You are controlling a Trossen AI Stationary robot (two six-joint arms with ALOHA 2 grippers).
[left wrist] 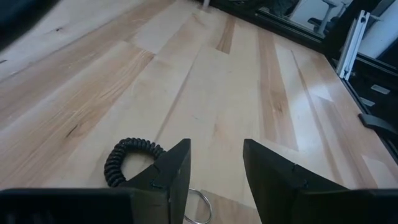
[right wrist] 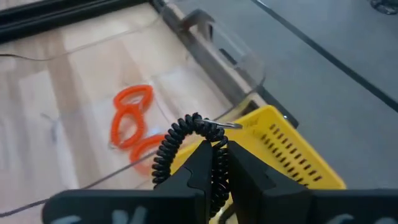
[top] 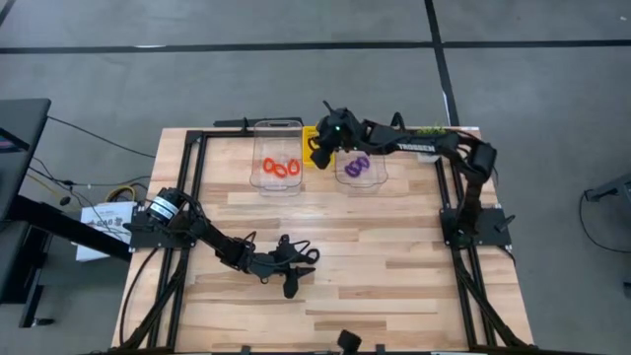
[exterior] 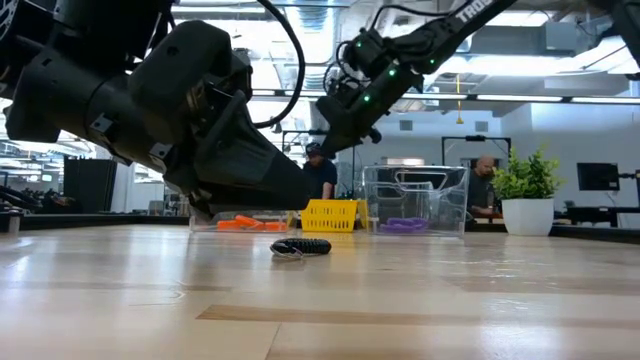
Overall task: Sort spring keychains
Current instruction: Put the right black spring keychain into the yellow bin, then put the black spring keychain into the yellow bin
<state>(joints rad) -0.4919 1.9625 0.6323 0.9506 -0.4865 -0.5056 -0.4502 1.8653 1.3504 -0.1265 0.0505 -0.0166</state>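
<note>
My right gripper [right wrist: 216, 148] is shut on a black coiled keychain [right wrist: 171, 146] at the table's far side, above the yellow basket [right wrist: 292, 149] that stands between two clear bins. In the high view this gripper [top: 320, 150] is between the bin with orange-red keychains [top: 281, 168] and the bin with purple ones [top: 357, 166]. My left gripper [left wrist: 214, 146] is open and low over the table's middle [top: 299, 271]. A second black keychain [left wrist: 127, 158] lies flat on the wood beside the outer side of one finger, its metal ring [left wrist: 199, 205] under the fingers. My right gripper pinches the black keychain between its two fingers, on the coil next to its metal ring [right wrist: 214, 127]. The coil loop [right wrist: 165, 155] curves out to one side of the fingers. The keychain is lifted clear, above the yellow basket. My left gripper: I cannot tell whether its finger [left wrist: 168, 168] touches the black coil on the table.
The clear bin with orange-red loops [top: 279, 125] and the clear bin with purple loops [exterior: 415, 195] stand at the far edge, the yellow basket [exterior: 330, 214] between them. Bare wood lies around the left gripper. A potted plant [exterior: 525, 200] stands at the table's far edge, and people show beyond the table.
</note>
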